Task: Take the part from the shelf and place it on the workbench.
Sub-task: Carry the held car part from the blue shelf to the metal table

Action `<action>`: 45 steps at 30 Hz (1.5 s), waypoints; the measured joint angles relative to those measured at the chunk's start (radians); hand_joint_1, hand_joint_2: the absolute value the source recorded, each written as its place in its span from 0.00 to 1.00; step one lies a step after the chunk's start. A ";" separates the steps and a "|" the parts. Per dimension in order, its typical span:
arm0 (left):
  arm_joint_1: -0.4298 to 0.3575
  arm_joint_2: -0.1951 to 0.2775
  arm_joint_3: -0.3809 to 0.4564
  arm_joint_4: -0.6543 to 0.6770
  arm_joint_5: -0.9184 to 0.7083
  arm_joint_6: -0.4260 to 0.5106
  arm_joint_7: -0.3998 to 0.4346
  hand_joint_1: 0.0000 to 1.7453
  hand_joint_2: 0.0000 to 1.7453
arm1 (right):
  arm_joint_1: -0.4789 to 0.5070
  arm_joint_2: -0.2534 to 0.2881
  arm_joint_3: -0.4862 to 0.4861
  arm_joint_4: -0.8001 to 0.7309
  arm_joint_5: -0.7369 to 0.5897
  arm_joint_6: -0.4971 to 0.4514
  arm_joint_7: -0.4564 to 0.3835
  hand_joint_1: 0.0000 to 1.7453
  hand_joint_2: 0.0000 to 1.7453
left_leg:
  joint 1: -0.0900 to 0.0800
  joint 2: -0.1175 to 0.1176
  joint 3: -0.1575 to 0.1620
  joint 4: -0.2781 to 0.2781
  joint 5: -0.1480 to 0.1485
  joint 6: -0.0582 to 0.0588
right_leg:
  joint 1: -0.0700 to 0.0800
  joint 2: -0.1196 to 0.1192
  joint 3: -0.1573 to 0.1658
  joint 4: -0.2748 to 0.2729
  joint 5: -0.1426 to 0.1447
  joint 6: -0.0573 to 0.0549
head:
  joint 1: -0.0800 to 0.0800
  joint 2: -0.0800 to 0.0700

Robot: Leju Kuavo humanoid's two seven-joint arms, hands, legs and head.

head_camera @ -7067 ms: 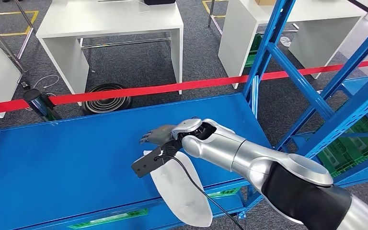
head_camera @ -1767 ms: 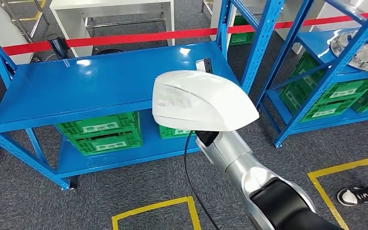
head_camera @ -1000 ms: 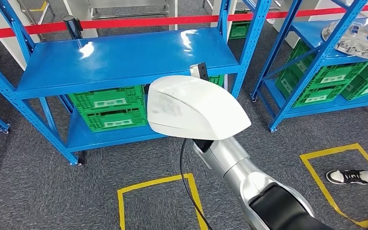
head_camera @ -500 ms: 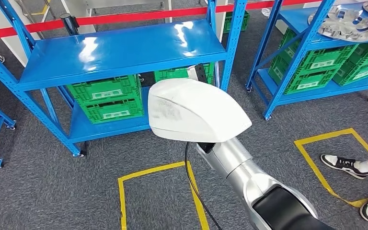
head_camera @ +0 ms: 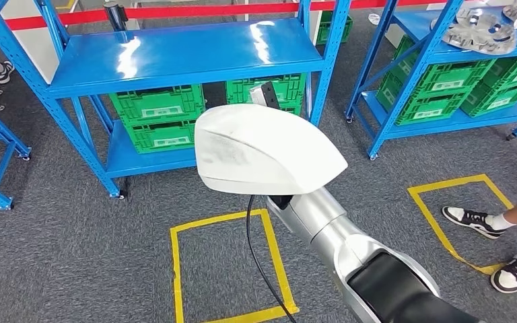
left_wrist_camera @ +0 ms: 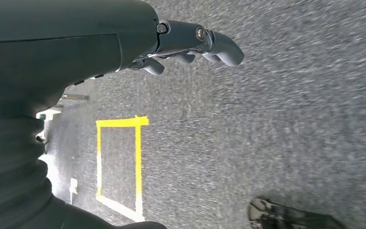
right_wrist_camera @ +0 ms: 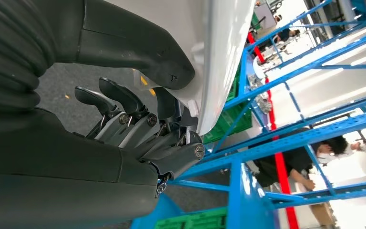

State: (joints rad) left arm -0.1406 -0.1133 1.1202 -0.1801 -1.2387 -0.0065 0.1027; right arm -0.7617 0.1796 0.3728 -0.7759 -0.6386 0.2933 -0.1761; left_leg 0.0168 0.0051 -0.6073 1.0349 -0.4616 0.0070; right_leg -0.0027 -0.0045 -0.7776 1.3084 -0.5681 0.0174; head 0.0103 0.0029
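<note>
The part is a large white curved shell [head_camera: 262, 151], held up in front of me over the grey carpet, hiding the hand beneath it. In the right wrist view my right hand [right_wrist_camera: 143, 90] grips the shell's [right_wrist_camera: 209, 52] edge, thumb on one face and dark fingers behind the other. The silver right arm [head_camera: 336, 235] rises from the lower right. My left hand [left_wrist_camera: 190, 45] hangs above the floor with its fingers loosely extended and nothing in it.
A blue shelf rack [head_camera: 175, 57] with green crates [head_camera: 155, 118] stands ahead. A second blue rack [head_camera: 444, 47] at the right holds metal castings [head_camera: 478, 30]. Yellow tape squares [head_camera: 225, 269] mark the carpet. A person's shoes [head_camera: 474, 219] stand at the right.
The whole scene has shifted as I walk back and turn from the shelf where the shell lay. The shell stays in my right hand. The person's shoes have come further into view.
</note>
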 joint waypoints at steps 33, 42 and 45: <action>0.011 -0.004 0.011 0.003 0.031 0.028 0.000 0.00 1.00 | 0.007 -0.042 0.004 -0.018 -0.020 -0.014 0.006 1.00 1.00 | -0.001 0.005 -0.034 -0.006 0.025 -0.001 | -0.001 0.003 0.077 -0.023 0.046 -0.006 | 0.005 0.000; 0.016 -0.002 0.012 0.004 0.025 0.026 0.002 0.00 1.00 | 0.010 -0.046 0.004 -0.050 -0.021 -0.013 0.004 1.00 1.00 | -0.001 0.002 -0.092 0.027 0.019 -0.046 | 0.004 0.001 0.241 -0.328 0.080 -0.056 | 0.004 0.000; 0.019 -0.001 0.013 0.004 0.029 0.021 0.004 0.00 1.00 | 0.013 -0.046 0.004 -0.052 -0.022 -0.011 0.004 1.00 1.00 | 0.000 0.000 -0.130 0.212 -0.108 -0.053 | 0.006 -0.001 0.201 -0.323 0.112 -0.064 | 0.001 0.000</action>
State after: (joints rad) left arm -0.1220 -0.1140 1.1331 -0.1759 -1.2101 0.0150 0.1068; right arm -0.7492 0.1335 0.3765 -0.8278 -0.6602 0.2819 -0.1721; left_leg 0.0168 0.0048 -0.7374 1.2469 -0.5700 -0.0458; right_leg 0.0036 -0.0052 -0.5768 0.9853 -0.4560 -0.0462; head 0.0113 0.0030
